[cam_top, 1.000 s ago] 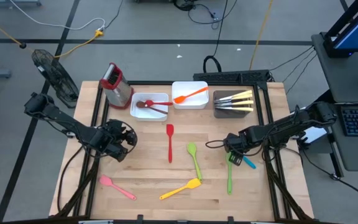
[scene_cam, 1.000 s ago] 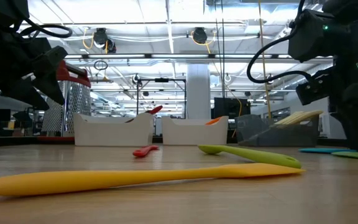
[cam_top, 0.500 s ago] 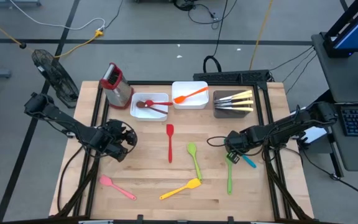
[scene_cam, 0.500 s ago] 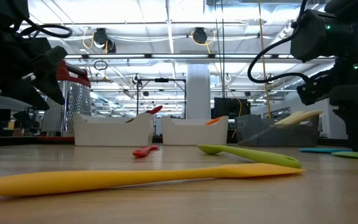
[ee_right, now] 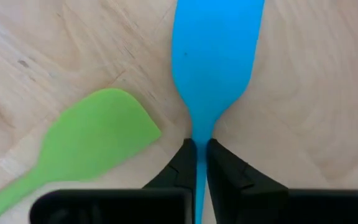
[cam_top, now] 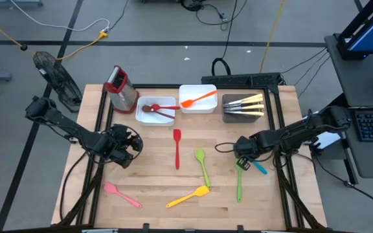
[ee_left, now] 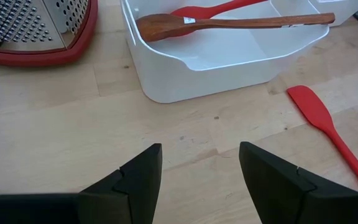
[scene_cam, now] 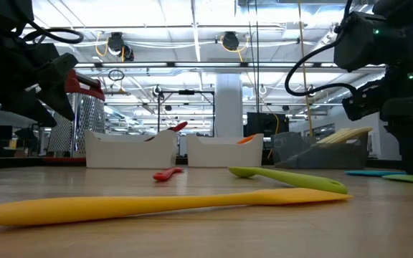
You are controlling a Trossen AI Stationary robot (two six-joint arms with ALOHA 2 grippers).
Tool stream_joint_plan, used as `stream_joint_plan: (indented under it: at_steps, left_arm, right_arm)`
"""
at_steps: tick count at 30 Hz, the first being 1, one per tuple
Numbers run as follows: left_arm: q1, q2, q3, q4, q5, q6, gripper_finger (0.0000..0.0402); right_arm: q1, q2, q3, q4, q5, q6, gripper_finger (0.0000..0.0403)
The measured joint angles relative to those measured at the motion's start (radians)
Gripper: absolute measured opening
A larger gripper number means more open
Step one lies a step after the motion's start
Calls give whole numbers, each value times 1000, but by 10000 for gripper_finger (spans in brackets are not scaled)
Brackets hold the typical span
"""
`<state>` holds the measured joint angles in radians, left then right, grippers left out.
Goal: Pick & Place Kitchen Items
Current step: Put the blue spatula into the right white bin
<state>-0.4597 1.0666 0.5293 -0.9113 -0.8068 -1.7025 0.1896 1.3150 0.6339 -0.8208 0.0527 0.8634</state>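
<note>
Right tool [ee_right: 196, 163]: down at the right side of the desk [cam_top: 154, 184], its two dark fingers [ee_right: 182, 163] clenched on the thin neck of the blue spatula [ee_right: 215, 59].
Blue spatula: lies flat on the wood, its blade pointing away from the right tool; the blade of a green spatula [ee_right: 86, 146] lies just beside it.
Left tool [ee_left: 199, 171]: released, the fingers stand wide apart and hold nothing; it hovers over bare wood at the left side of the desk, near the first white tray [ee_left: 229, 59].
First white tray: holds a brown spoon [ee_left: 222, 23] and a red utensil [ee_left: 213, 9].
Second white tray [cam_top: 197, 107]: an orange utensil [cam_top: 198, 99] rests across it.
Dark tray [cam_top: 241, 115]: pale-handled knives [cam_top: 245, 103] lie inside.
Loose on the desk: a red spatula [cam_top: 177, 147], a green spoon [cam_top: 202, 164], a yellow spatula [cam_top: 188, 196] and a pink spatula [cam_top: 122, 194].
Grater [cam_top: 120, 87]: stands at the far left corner, beside the first white tray.
</note>
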Motion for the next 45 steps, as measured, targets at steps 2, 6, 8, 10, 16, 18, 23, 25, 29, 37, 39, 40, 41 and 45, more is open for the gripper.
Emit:
stream_joint_plan:
  at_steps: [2,6,8,10,16,18,23,25,29,37,39,40,41,45]
  left_arm:
    - [0,0,0,0,-3,0,220]
    - [0,0,0,0,-6,-1,219]
    - [0,0,0,0,-7,-1,219]
    - [0,0,0,0,-7,-2,220]
    - [0,0,0,1,-7,-4,219]
    - [0,0,0,0,-7,-4,220]
    - [0,0,0,0,-7,-4,219]
    - [0,0,0,0,-7,-4,220]
    - [0,0,0,0,-7,0,219]
    - [0,0,0,-1,-7,5,219]
    - [0,0,0,-1,-7,6,219]
    - [0,0,0,-1,-7,7,219]
    - [0,0,0,-1,-7,7,220]
    - [0,0,0,-4,-7,6,219]
  right_arm:
    - [-7,3,30,-36,3,-23,1]
    - [-25,3,75,-81,33,-74,5]
    - [-35,2,91,-93,32,-91,5]
    - [-45,2,100,-109,26,-106,5]
    - [-66,1,103,-115,25,-120,3]
    - [-71,1,104,-112,20,-119,2]
    - [-78,1,104,-89,-33,-126,21]
    - [-78,1,105,-77,-52,-143,42]
    - [-77,1,105,-70,-54,-146,100]
    - [-78,0,33,33,-48,-89,208]
    - [-78,-1,-4,92,-45,-61,221]
    - [-79,-3,-19,111,-30,-41,225]
    - [-79,-4,-33,119,-15,-18,228]
    - [-88,-3,-63,107,26,24,226]
